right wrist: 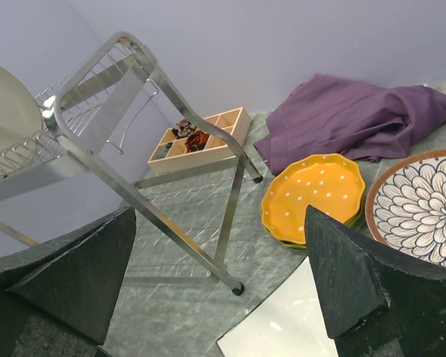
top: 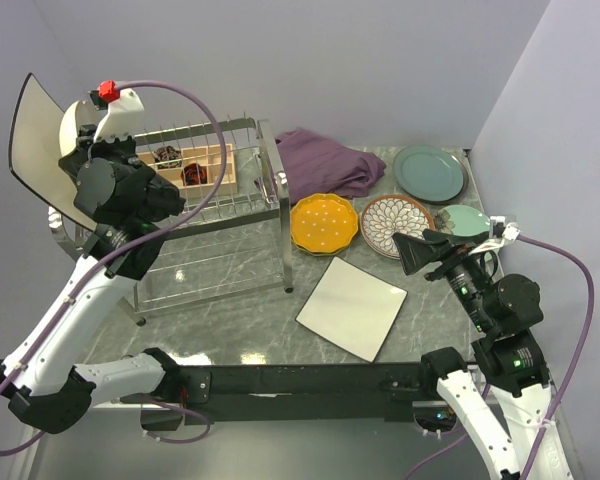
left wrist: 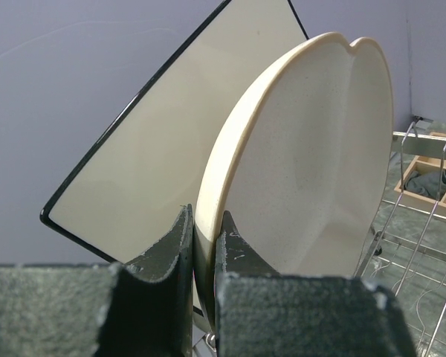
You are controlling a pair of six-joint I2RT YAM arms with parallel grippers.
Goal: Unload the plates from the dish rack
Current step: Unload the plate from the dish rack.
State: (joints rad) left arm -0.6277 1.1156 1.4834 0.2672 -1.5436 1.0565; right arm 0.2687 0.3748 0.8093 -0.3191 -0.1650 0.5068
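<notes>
The dish rack (top: 280, 215) stands on the left half of the tabletop, nearer the far edge than the near one. Two plates are at its left end. The bigger is a square white plate with a dark rim (left wrist: 156, 141), on edge and leaning out toward the left edge of the table with one corner uppermost. Just in front of it stands the heart-shaped cream plate (left wrist: 320, 163), also on edge, its hollow face turned toward the rack's length. It has a notch in its rim, and it stands roughly across the rack.

The left gripper (left wrist: 204, 223) is clamped on the cream plate's near rim, one finger on each face. I judge the plate to be glazed stoneware: stiff, fairly heavy, slick and chippable. With a rim pinch so far from the plate's centre it would tend to swing, so it wants a firm squeeze and a slow lift straight up out of the prongs.

Five plates lie flat on the right half:
- another square plate (top: 352, 307), toward the near edge
- an orange dotted plate (top: 324, 222)
- a brown-patterned plate (top: 395, 222)
- a teal-green plate (top: 430, 172), near the far right corner
- a pale green plate (top: 467, 220)

The right gripper (right wrist: 219, 253) hovers above the pale green plate, fingers wide apart and holding nothing.
</notes>
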